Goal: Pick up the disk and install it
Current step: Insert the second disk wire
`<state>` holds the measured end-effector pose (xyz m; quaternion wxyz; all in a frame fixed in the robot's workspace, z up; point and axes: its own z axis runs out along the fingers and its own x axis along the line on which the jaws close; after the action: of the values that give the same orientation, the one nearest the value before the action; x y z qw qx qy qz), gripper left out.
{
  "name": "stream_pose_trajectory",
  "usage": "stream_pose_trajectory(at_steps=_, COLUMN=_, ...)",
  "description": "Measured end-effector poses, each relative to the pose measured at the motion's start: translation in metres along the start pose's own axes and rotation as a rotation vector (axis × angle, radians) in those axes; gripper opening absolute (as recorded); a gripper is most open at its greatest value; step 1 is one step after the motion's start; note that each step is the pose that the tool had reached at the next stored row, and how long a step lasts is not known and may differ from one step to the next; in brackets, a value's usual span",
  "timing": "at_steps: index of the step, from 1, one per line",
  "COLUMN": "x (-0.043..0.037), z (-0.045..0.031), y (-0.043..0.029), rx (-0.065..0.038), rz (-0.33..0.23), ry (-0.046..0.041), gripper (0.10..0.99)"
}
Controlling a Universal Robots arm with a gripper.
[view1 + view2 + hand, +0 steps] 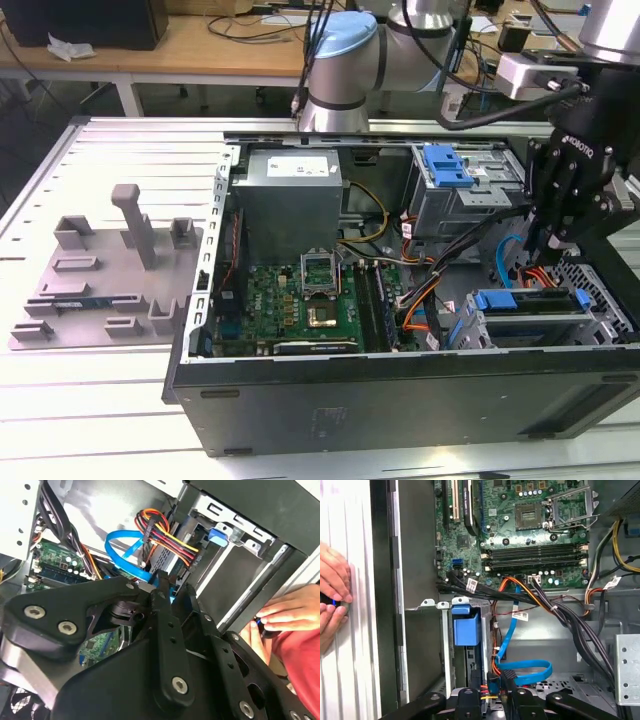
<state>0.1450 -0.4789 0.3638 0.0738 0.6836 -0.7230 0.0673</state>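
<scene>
We find disk [528, 303] seated in drive cage [600, 318] inside computer case [400, 390]. Pincer [545, 243] above cage, fingers partly open, gripping nothing. Installation appears largely complete.

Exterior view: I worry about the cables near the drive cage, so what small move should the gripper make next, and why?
Probably a short, slow lift straight up. The gripper hangs just above the disk, which appears to sit in its cage already. The blue cable and the red and yellow wires run close beside the gripper, so a sideways move might snag them.
</scene>
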Motion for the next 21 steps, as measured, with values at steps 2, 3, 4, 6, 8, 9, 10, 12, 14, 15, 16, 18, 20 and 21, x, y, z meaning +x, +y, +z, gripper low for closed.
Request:
stream_pose_trajectory(at_steps=2, x=-0.0043, z=-0.0005, y=0.0002, rx=0.0, rz=0.0, ry=0.0029, gripper=0.302)
stream_pose_trajectory(at_steps=3, x=-0.0043, z=-0.0004, y=0.0002, rx=0.0, rz=0.0, ry=0.003, gripper=0.286)
stream_pose_trajectory(at_steps=4, x=-0.0043, z=-0.0004, y=0.0002, rx=0.0, rz=0.0, ry=0.003, gripper=0.286)
stream_pose_trajectory(at_steps=6, x=-0.0044, z=-0.0004, y=0.0002, rx=0.0, rz=0.0, ry=0.003, gripper=0.165)
stream_pose_trajectory(at_steps=8, x=-0.0044, z=-0.0003, y=0.0002, rx=0.0, rz=0.0, ry=0.003, gripper=0.106)
stream_pose_trajectory(at_steps=9, x=-0.0044, z=-0.0003, y=0.0002, rx=0.0, rz=0.0, ry=0.003, gripper=0.106)
stream_pose_trajectory(at_steps=10, x=-0.0044, z=-0.0003, y=0.0001, rx=0.0, rz=0.0, ry=0.003, gripper=0.106)
stream_pose_trajectory(at_steps=12, x=-0.0044, z=-0.0002, y=0.0001, rx=0.0, rz=0.0, ry=0.0029, gripper=0.106)
stream_pose_trajectory(at_steps=14, x=-0.0044, z=-0.0002, y=0.0001, rx=0.0, rz=0.0, ry=0.003, gripper=0.106)
stream_pose_trajectory(at_steps=15, x=-0.0044, z=-0.0002, y=0.0001, rx=0.0, rz=0.0, ry=0.0031, gripper=0.114)
stream_pose_trajectory(at_steps=16, x=-0.0044, z=-0.0001, y=0.0001, rx=0.0, rz=0.0, ry=0.003, gripper=0.235)
stream_pose_trajectory(at_steps=18, x=-0.0045, z=0.0001, y=-0.0003, rx=-0.001, rz=-0.001, ry=0.004, gripper=0.361)
stream_pose_trajectory(at_steps=20, x=-0.0042, z=0.0001, y=-0.0052, rx=-0.009, rz=-0.002, ry=0.0046, gripper=0.361)
stream_pose_trajectory(at_steps=21, x=-0.0039, z=0.0001, y=-0.0069, rx=-0.013, rz=-0.003, ry=0.0049, gripper=0.361)
